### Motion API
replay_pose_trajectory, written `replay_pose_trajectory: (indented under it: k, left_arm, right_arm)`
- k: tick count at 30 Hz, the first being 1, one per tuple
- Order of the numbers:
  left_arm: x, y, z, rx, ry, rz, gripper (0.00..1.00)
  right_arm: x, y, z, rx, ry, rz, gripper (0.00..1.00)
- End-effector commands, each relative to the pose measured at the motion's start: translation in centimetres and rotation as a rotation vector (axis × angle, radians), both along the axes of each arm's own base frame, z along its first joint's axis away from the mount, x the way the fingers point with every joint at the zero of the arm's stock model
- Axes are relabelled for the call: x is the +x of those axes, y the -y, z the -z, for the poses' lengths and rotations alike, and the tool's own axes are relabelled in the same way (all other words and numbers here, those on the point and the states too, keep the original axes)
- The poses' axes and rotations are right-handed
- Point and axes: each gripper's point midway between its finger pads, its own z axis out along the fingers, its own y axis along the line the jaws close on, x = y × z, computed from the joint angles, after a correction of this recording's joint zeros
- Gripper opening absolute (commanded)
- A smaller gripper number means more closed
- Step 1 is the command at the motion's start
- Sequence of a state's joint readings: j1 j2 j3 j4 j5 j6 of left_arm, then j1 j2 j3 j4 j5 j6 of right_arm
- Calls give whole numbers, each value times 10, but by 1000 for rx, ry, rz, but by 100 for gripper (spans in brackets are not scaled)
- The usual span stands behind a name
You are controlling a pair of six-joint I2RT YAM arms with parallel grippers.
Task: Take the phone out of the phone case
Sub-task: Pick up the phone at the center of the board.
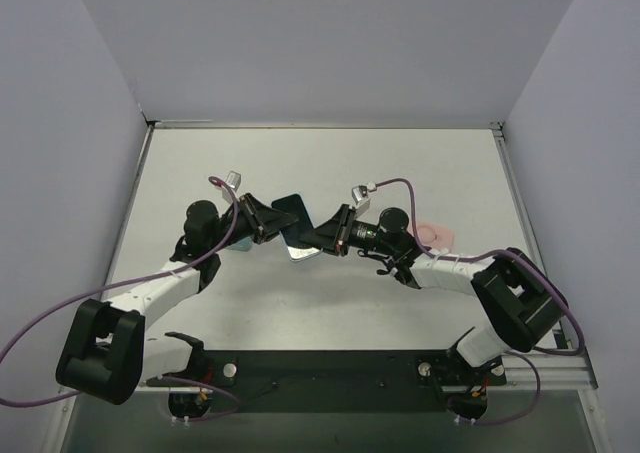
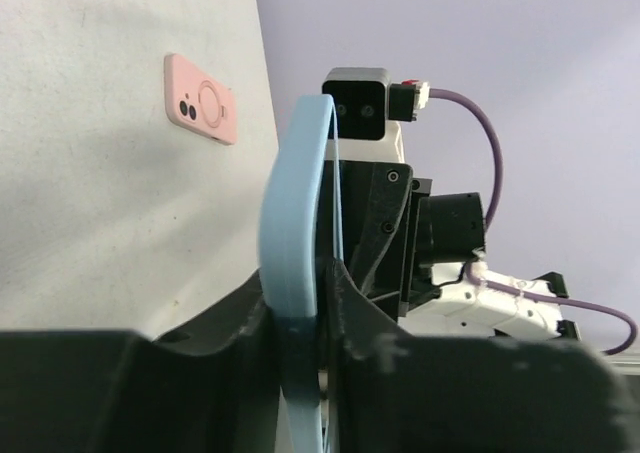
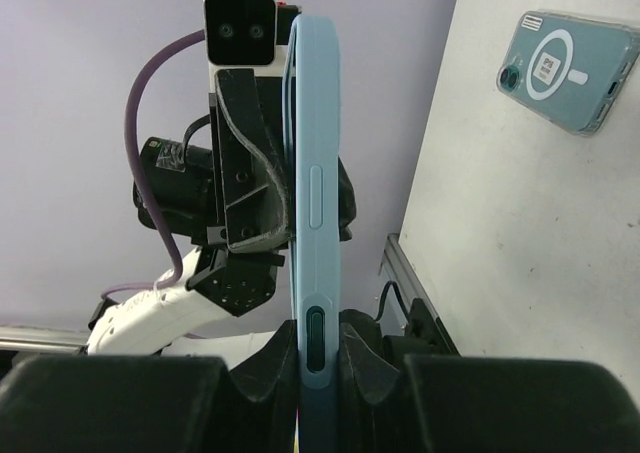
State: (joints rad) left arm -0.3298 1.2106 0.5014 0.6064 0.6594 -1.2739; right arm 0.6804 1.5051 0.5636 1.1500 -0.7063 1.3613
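Light-blue phone case (image 3: 312,203), seen edge-on, is clamped by left gripper (image 2: 300,303) at 9 o'clock and right gripper (image 3: 316,345) at 3; dark phone (image 1: 289,211) apparently inside.

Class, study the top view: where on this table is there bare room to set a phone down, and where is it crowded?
Free: the far strip of table below the back wall; the near patch between left forearm, right forearm and base rail. Crowded: the centre, where left tool and right tool clamp the cased phone, and around the pink case.
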Motion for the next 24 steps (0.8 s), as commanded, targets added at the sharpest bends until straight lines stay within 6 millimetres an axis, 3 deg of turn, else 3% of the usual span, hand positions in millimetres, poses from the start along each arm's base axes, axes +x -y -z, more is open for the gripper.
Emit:
replay_pose_trajectory:
  k: [1,4,6,7,9,10,13,18,22,24]
  left_arm:
    - [4,6,-34,-54,126,26,14]
    - [4,7,-37,-59,126,29,0]
    - [5,5,-40,-67,126,11,0]
    - [6,3,-41,-69,125,0,0]
    - [8,0,-45,-79,128,-28,0]
    - [7,-2,-49,-85,138,-35,0]
    - [8,-1,-55,-96,148,-21,0]
    - [9,-3,-62,-108,158,-31,0]
    - [11,-5,-63,-128,152,-43,0]
    - [10,-7,-66,-153,153,-46,0]
  right_arm:
    - [-8,-5,-25,82,105,-37,0]
    - [-5,-4,-22,68,95,-32,4]
    - [0,0,-21,64,89,-8,26]
    - [-1,4,-21,65,88,3,44]
    - [4,11,-21,63,81,40,64]
    - [4,15,-27,74,89,55,80]
    - [4,24,-28,82,87,95,100]
    - [2,33,-35,132,81,124,97]
    - [1,36,-37,175,63,131,64]
    - [1,39,-38,197,57,139,53]
